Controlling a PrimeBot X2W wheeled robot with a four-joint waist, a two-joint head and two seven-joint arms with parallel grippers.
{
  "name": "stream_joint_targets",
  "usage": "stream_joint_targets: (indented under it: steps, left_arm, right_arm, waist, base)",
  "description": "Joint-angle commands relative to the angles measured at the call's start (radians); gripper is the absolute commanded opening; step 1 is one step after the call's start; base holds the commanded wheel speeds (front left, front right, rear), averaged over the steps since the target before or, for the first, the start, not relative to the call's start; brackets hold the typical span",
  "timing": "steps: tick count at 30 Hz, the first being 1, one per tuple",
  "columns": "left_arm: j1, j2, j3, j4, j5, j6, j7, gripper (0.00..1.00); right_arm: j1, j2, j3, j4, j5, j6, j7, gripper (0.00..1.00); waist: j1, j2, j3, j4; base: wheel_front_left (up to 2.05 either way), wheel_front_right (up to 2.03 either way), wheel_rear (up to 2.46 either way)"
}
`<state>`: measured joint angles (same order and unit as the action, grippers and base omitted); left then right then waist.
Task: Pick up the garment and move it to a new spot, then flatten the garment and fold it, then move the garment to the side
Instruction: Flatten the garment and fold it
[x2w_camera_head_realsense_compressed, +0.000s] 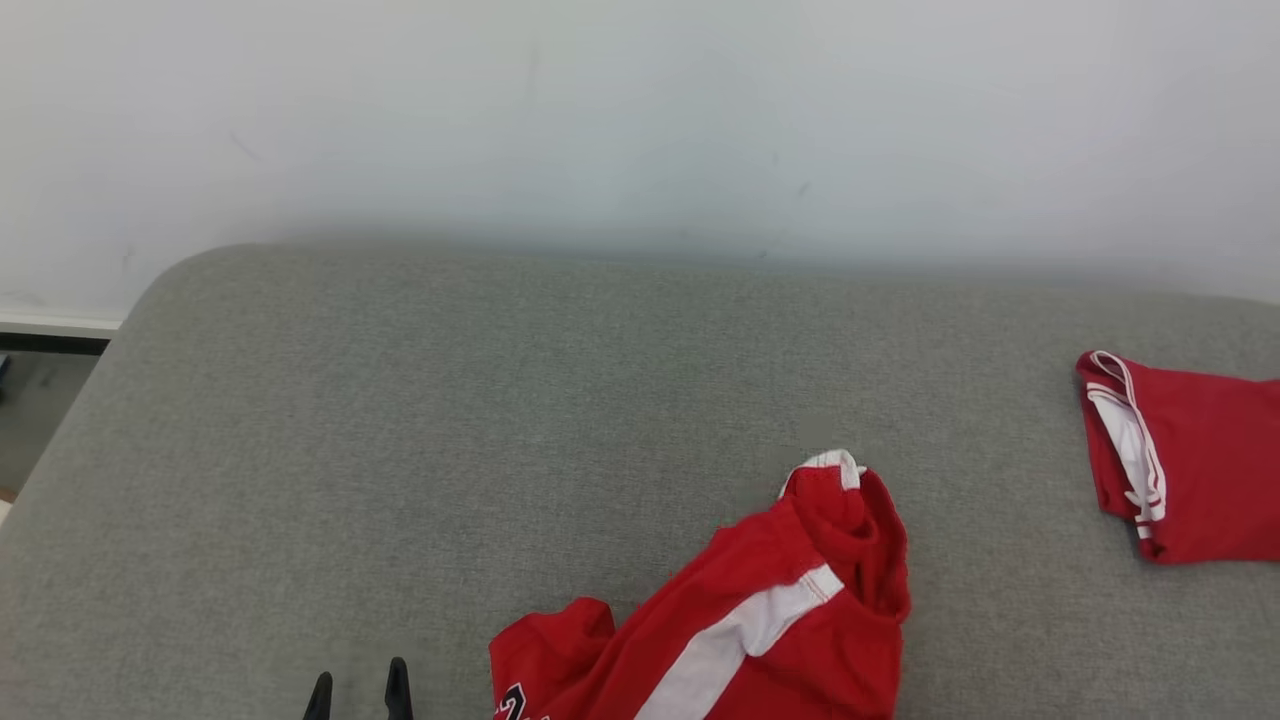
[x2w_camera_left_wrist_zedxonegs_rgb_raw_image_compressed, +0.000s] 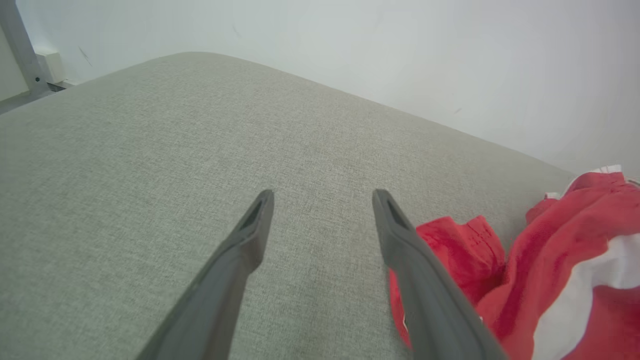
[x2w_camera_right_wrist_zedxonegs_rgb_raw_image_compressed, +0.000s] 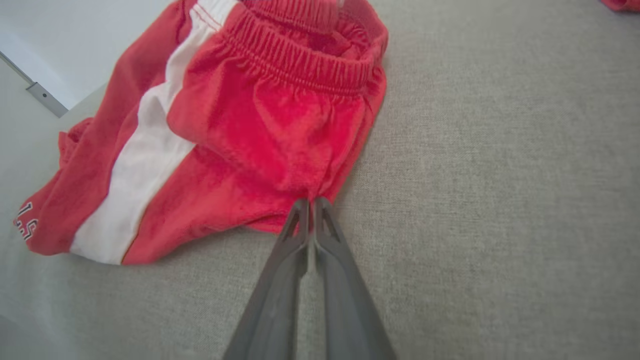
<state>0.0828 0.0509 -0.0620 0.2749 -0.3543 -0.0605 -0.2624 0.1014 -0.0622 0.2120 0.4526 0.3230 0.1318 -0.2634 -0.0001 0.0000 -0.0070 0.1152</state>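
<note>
My left fingers (x2w_camera_left_wrist_zedxonegs_rgb_raw_image_compressed: 245, 245) are spread wide over the bare grey cushion (x2w_camera_head_realsense_compressed: 500, 400). Just to their right, the red shorts (x2w_camera_head_realsense_compressed: 800, 660) with a white stripe lie crumpled on the cushion, close to me. A dark number (x2w_camera_head_realsense_compressed: 513, 703) is on one leg, but I cannot read it all. My right fingers (x2w_camera_right_wrist_zedxonegs_rgb_raw_image_compressed: 280, 280) are pressed together at the shorts' hem. Far right lies another red garment (x2w_camera_head_realsense_compressed: 1210, 460).

Red shorts (x2w_camera_right_wrist_zedxonegs_rgb_raw_image_compressed: 280, 130) with a white stripe (x2w_camera_right_wrist_zedxonegs_rgb_raw_image_compressed: 145, 145) (dark numerals (x2w_camera_right_wrist_zedxonegs_rgb_raw_image_compressed: 25, 222) too) on grey woven cushion (x2w_camera_right_wrist_zedxonegs_rgb_raw_image_compressed: 500, 200).
</note>
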Motion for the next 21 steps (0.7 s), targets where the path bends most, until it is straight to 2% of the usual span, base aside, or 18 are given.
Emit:
stream_joint_targets:
  steps: [1, 8, 11, 15, 21]
  left_arm:
    - [0.012, -0.001, -0.001, 0.004, -0.005, 0.001, -0.003, 1.0]
    - [0.008, -0.001, -0.006, 0.01, -0.004, -0.001, -0.003, 1.0]
    - [0.006, -0.001, -0.003, 0.005, -0.007, 0.002, -0.003, 1.0]
    - [0.002, -0.001, -0.008, 0.005, -0.007, 0.003, -0.003, 1.0]
    - [-0.004, 0.0, -0.016, 0.003, -0.003, 0.007, -0.003, 1.0]
  right_arm:
    - [-0.005, 0.003, 0.004, -0.014, -0.023, -0.002, -0.001, 1.0]
    - [0.013, -0.031, -0.026, -0.179, -0.107, -0.002, -0.001, 1.0]
    - [-0.037, -0.066, 0.016, -0.221, -0.12, -0.002, 0.003, 1.0]
    - [-0.113, -0.091, 0.061, -0.179, -0.119, -0.002, 0.029, 1.0]
    - [-0.272, -0.114, 0.145, -0.007, -0.108, -0.002, 0.061, 1.0]
  waist:
    - [0.0001, 0.0, 0.005, -0.013]
    - [0.0001, 0.0, -0.007, -0.014]
    - [0.0001, 0.0, -0.008, -0.008]
    - [0.0001, 0.0, -0.008, 0.0]
    - [0.0001, 0.0, -0.005, 0.029]
  base:
    - [0.0, 0.0, 0.0]
    - [0.0, 0.0, 0.0]
    - [0.0, 0.0, 0.0]
    - [0.0, 0.0, 0.0]
    - [0.0, 0.0, 0.0]
